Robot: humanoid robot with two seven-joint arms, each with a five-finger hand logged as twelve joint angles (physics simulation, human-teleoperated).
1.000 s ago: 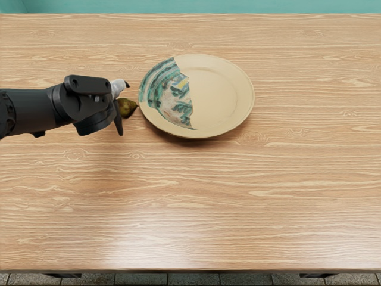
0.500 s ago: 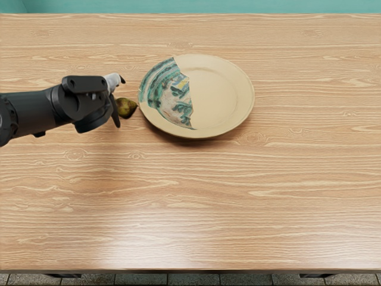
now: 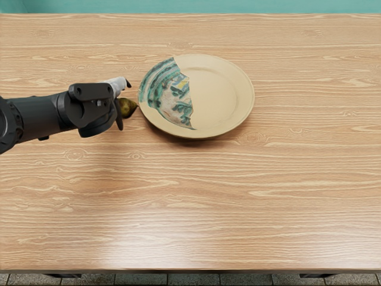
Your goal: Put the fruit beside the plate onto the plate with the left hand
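Since half a second ago the left hand (image 3: 95,108) has shifted toward the plate (image 3: 231,89) and dropped slightly, closing the small gap that stood between it and the fruit (image 3: 127,106). The fruit itself has not moved and the plate lies as it did.

Head view: the fruit, a small olive-yellow piece with a pear-like shape, rests on the table (image 3: 190,196) just off the plate's left rim, close to it but not on it. Whether it touches the rim cannot be told. Its long axis appears to run roughly across the picture, with the narrow end pointing toward the plate.

The left hand sits on the far side of the fruit from the plate, so hand, fruit and plate fall almost in one line. Its fingers (image 3: 119,85) are parted rather than pressed together. A pale-tipped one reaches past the fruit's upper side toward the plate, and a dark one hangs at the fruit's lower side. The fruit lies in the opening between them, on the plate side of the palm. Whether either finger already presses on the fruit is not clear, and nothing shows it lifted.

Judging from this, the step in hand is the closing of the grasp. After that comes only a short carry over the rim, since the plate lies directly beyond the fruit. The small, rounded fruit could roll out toward the plate if it is squeezed off-centre. The right arm does not show.
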